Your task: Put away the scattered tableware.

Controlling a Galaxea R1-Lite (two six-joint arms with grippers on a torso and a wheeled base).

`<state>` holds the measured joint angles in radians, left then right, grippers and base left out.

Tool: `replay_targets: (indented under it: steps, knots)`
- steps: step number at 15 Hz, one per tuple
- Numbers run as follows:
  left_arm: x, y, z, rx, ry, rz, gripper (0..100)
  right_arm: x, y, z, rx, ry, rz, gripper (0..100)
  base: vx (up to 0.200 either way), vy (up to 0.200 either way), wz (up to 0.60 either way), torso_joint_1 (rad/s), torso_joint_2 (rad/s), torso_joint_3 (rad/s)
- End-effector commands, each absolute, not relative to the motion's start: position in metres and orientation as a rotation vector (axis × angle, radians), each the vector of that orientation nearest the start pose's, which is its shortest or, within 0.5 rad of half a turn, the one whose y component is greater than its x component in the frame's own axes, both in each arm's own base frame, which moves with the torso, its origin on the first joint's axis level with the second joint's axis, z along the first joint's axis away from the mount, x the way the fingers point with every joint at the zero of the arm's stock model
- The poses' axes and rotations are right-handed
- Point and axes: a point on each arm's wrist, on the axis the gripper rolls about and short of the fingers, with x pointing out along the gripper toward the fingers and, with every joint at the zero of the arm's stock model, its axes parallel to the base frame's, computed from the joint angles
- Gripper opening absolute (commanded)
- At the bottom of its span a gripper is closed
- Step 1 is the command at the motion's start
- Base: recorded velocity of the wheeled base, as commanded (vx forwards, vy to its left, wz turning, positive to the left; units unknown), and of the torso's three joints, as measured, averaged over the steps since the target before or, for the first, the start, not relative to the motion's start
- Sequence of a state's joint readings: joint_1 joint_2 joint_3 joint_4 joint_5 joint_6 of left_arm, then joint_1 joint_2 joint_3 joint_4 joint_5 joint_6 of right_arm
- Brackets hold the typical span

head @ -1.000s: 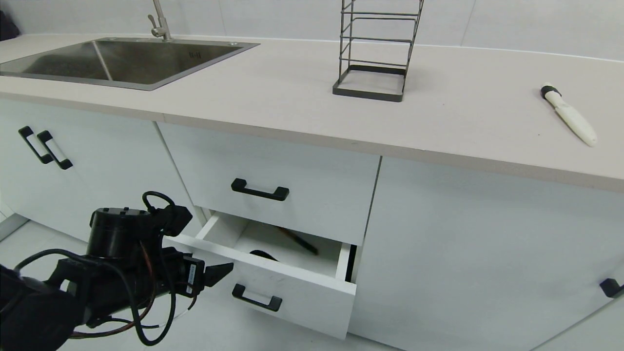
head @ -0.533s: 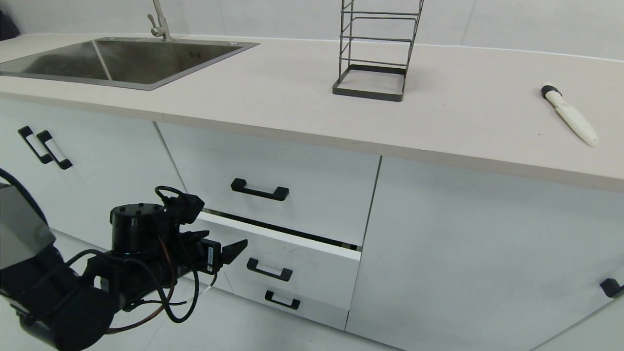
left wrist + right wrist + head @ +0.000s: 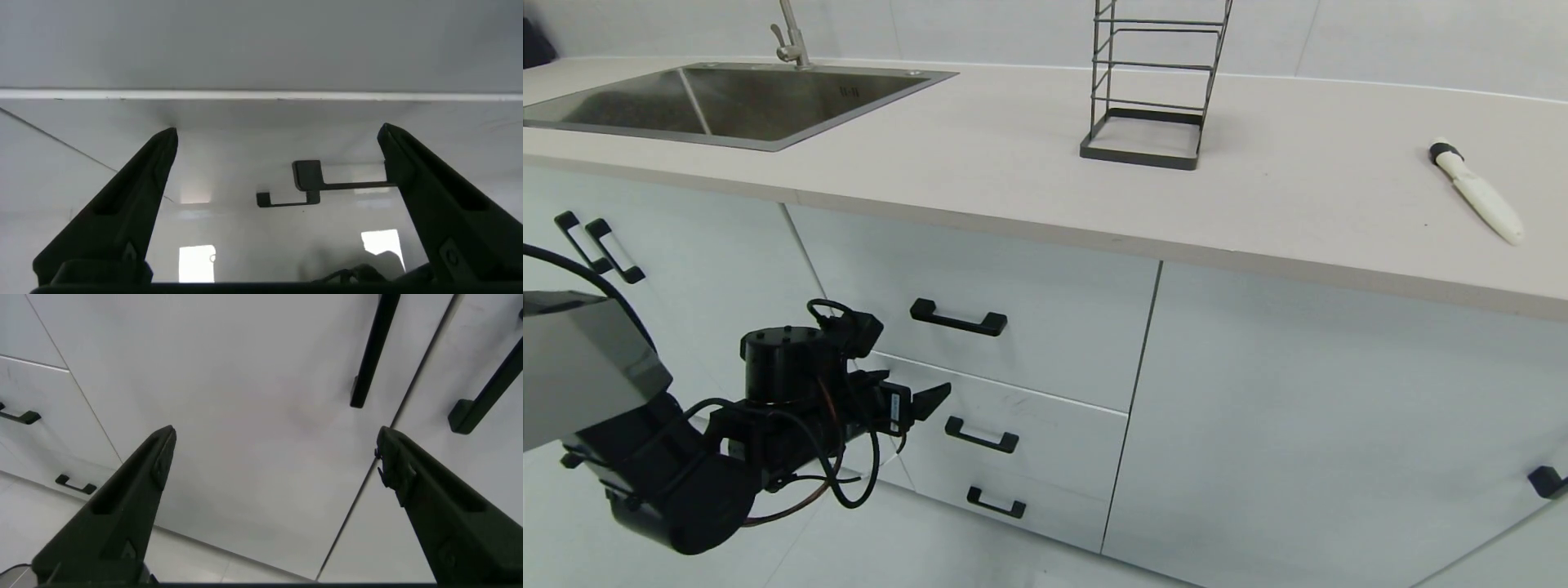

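Left gripper point(image 3: 276, 135): I have it low in front of the drawer stack, pointing at the white front of the middle drawer point(image 3: 1045, 425), just to the left of that drawer's handle point(image 3: 982, 437).
Left fingers point(image 3: 131, 204): spread wide and holding nothing. In the wrist view the black drawer handle sits between them, nearer one finger. I cannot tell whether the tips touch the front.
Middle drawer: shut, its front level with the top drawer point(image 3: 1013, 286) above and the bottom drawer point(image 3: 1045, 498) below.
Right gripper point(image 3: 276, 433): I see it facing plain white cabinet doors point(image 3: 245, 400), with two black bar handles point(image 3: 372, 351) off to one side.
Right fingers point(image 3: 122, 498): wide apart, nothing between them.
White utensil point(image 3: 1478, 194): lies flat on the tabletop point(image 3: 1013, 163) at the far right, its black end pointing toward the wall, well apart from both arms and from the drawers. I cannot make out what kind of utensil it is.
Wire rack point(image 3: 1156, 82): dark, upright, standing on the tabletop near the back wall, between the sink and the utensil.
Sink point(image 3: 727, 98): steel basin set into the tabletop at the left, with the faucet point(image 3: 788, 37) behind it.
Left cupboard: two black handles point(image 3: 596, 245) side by side below the sink.
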<state>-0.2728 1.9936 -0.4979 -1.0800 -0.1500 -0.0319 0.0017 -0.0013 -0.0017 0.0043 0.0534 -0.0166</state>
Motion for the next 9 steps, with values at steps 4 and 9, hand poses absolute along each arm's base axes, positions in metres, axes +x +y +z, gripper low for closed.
replay_targets:
  steps: [4,9]
  knots:
    - [0.289,-0.091,0.062,0.000,0.429,-0.433,100,-0.023,0.001,0.075,-0.017,0.003,0.055,100,0.000,0.000,0.00,0.000,0.00,0.000]
    - [0.188,-0.071,0.113,-0.028,0.252,-0.496,100,-0.023,0.001,0.075,-0.017,0.003,0.055,100,0.000,0.000,0.00,0.000,0.00,0.000]
